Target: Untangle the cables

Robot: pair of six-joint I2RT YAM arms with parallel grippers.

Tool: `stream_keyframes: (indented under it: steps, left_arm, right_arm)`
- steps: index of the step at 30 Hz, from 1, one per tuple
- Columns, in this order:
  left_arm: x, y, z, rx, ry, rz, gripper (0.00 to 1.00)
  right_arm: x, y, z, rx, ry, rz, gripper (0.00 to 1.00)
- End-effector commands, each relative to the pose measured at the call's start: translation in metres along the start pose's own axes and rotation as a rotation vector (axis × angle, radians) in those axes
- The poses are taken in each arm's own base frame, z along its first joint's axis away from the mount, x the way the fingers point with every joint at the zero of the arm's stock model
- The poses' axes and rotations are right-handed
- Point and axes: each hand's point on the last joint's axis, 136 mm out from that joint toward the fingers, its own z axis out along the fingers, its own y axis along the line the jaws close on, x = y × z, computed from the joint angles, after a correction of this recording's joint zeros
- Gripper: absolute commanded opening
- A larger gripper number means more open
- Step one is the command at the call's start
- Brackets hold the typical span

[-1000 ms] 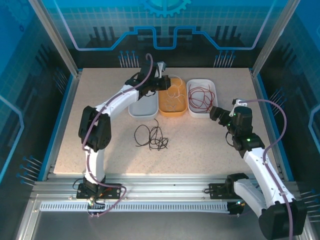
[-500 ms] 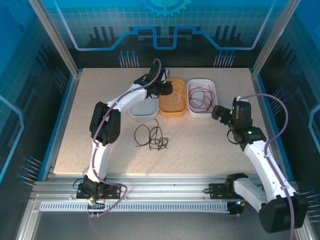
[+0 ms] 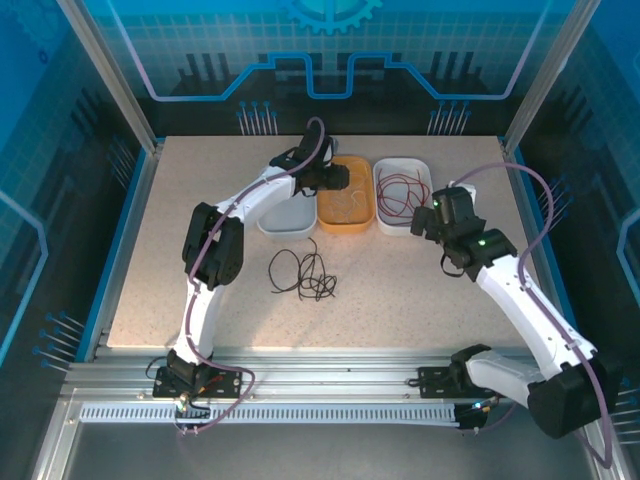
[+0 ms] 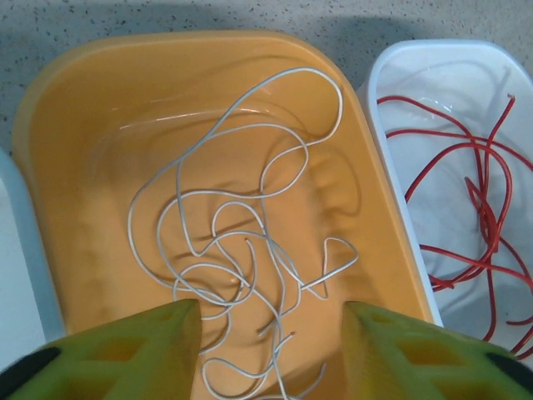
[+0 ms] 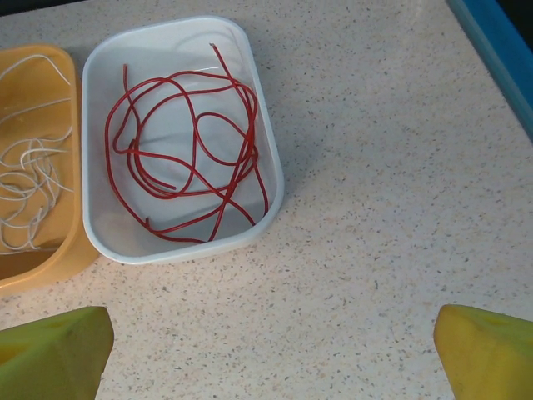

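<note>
- I can read no words, numbers, labels or brand names on anything in front of me
- The one sign I can make out is a pale blue gear emblem on the back wall, far beyond my left gripper and cut off by the picture's top edge

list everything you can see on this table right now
black cable: 1 tangle, black, on the bare table in front of the trays
whitish cable: 1 loose coil, pale, inside the orange tray
red cable: 1 loose coil, red, inside the white tray
orange tray: 1, orange, middle of the row
white tray: 1, white, right of the orange tray
pale tray: 1, whitish, left of the orange tray, partly under the left arm
table: 1, speckled beige
left end effector: 1, yellow-green fingers, open above the orange tray
right end effector: 1, yellow fingers, open near the white tray
</note>
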Motion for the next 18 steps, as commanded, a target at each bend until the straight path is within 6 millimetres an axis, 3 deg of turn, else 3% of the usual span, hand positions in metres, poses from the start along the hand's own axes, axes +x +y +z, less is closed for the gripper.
stream_keyframes:
  steps: [1, 5, 8, 18]
  left_arm:
    - [-0.007, -0.010, -0.027, 0.027, -0.032, -0.016, 0.57]
    - [-0.010, -0.018, -0.059, 0.061, -0.073, -0.028, 0.76]
    - [-0.008, -0.020, -0.085, 0.074, -0.105, -0.036, 0.99]
    - [0.032, 0.008, -0.149, 0.022, -0.192, -0.073, 0.99]
  right_arm:
    - [0.001, -0.002, -0.004, 0.072, 0.003, -0.042, 1.00]
    - [0.003, 0.016, -0.002, 0.038, 0.018, -0.069, 1.00]
    - [0.006, 0.032, -0.001, -0.012, 0.034, -0.086, 1.00]
    - [0.023, 0.075, -0.006, -0.123, 0.057, -0.144, 1.00]
